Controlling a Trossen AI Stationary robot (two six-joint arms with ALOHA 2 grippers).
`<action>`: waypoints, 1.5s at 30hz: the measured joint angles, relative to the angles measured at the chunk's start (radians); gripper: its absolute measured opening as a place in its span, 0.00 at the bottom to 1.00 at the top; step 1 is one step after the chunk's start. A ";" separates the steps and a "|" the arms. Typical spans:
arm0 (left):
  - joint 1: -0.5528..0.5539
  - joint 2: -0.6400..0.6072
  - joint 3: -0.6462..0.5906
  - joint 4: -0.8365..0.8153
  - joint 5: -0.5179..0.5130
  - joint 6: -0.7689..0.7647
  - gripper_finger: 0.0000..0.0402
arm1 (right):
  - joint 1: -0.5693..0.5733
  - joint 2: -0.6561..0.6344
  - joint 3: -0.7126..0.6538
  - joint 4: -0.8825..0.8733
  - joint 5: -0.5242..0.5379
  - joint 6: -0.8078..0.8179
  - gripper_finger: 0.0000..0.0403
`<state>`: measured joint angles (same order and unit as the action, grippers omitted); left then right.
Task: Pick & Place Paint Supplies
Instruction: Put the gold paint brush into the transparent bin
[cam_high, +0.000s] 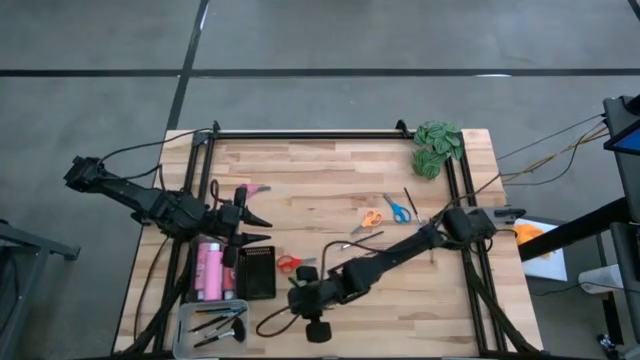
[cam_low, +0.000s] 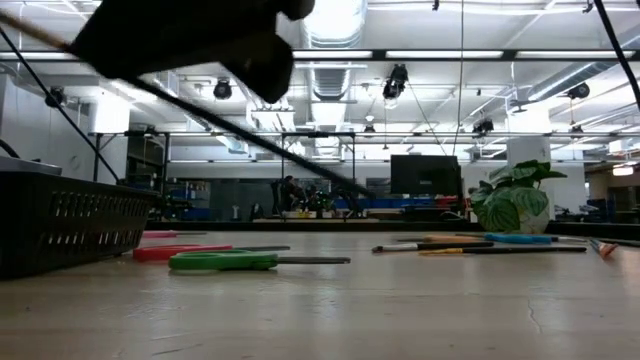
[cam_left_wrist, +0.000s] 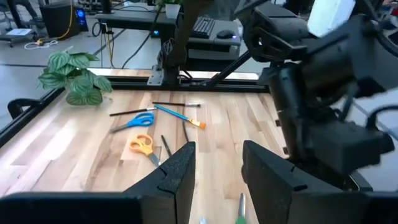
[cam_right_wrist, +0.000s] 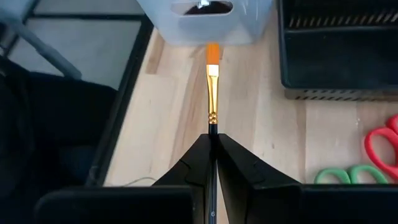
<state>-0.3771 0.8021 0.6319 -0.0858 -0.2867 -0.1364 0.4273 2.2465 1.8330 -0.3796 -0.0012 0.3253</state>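
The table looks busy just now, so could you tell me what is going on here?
The right gripper is shut on a paintbrush, its orange bristles pointing at the clear bin by the table's front edge. The left gripper hovers half open, holding nothing, beside the black basket. Orange scissors, blue scissors and more brushes lie out on the table.

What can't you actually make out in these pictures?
- Clear bin: cut off by the right wrist view's top edge; in the high view its contents are too small to count.
- Brush in the right gripper: handle hidden between the fingers.
- Black basket: the low view shows only its wall, contents hidden.
- Green scissors: partly hidden behind the gripper in the right wrist view.
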 joint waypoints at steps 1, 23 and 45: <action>0.000 0.000 0.000 -0.002 0.000 0.000 0.33 | -0.001 0.021 0.034 -0.029 0.000 -0.008 0.05; -0.001 0.000 0.000 -0.021 0.000 -0.003 0.33 | -0.043 0.324 0.518 -0.381 -0.201 -0.067 0.05; -0.001 0.000 0.000 -0.021 0.000 -0.003 0.33 | -0.056 0.324 0.412 -0.288 -0.291 -0.007 0.05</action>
<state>-0.3779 0.8021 0.6315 -0.1070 -0.2867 -0.1394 0.3712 2.5706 2.2454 -0.6680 -0.2921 0.3183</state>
